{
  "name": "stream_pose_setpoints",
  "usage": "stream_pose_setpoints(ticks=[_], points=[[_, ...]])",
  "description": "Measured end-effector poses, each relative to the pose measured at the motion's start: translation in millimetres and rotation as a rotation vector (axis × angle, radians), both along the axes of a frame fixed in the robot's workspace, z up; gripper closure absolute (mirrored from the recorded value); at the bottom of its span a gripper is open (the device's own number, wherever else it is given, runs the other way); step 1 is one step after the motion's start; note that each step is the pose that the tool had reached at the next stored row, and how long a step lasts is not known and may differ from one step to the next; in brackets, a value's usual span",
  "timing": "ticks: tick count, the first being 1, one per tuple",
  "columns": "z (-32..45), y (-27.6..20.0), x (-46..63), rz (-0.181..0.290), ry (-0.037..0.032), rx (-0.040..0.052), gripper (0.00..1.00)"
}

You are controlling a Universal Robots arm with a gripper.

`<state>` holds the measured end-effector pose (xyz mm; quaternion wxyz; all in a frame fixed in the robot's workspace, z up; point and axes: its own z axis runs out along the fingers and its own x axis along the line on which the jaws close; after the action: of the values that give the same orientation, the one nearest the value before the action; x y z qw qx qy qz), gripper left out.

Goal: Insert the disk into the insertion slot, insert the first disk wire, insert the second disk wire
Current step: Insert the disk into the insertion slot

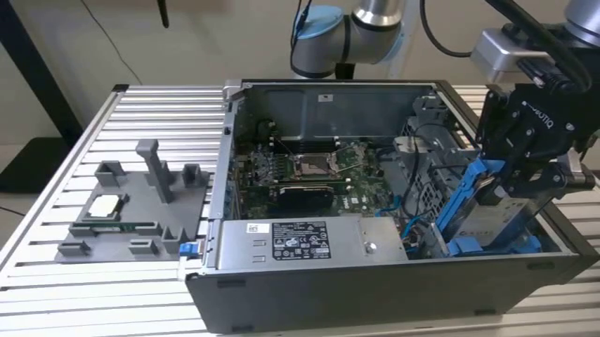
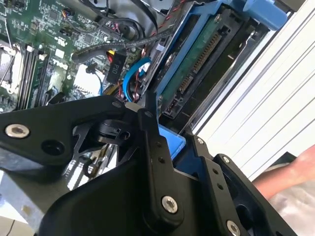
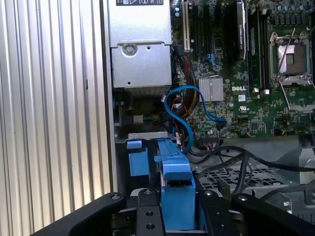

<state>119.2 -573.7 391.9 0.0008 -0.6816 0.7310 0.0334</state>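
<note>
Blue plastic frames the disk (image 1: 495, 216), a flat silver slab that I judge to be stiff, fairly heavy for its bulk and sensitive to knocks. Its bare connector edge, plain in the second wrist view, should not be scraped or pinched. The plastic frame is the sensible place to take hold, since the metal faces look smooth and slippery while the plastic has a little give. That is how it is held: the end effector (image 1: 521, 184) is drawn in narrow on the frame's upper end, and in the first wrist view the blue plastic sits clamped between the black fingers (image 3: 147, 219). The disk hangs below the end effector, tilted, with its lower end down at the blue rails of the slot (image 1: 525, 244); whether it has begun to seat I cannot tell. In the exterior view all this lies at about four o'clock in the open computer case (image 1: 310, 302), which rests on the slatted table (image 1: 159, 105), with the power supply (image 1: 300, 242) toward nine o'clock of the disk. Loose cables (image 3: 179, 110) lie near the slot.
</note>
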Motion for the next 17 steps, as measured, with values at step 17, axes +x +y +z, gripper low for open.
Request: stream_pose_setpoints(ticks=[17], points=[[2.2, 0.7, 0.1, 0.000, -0.0006, 0.0070, 0.60]])
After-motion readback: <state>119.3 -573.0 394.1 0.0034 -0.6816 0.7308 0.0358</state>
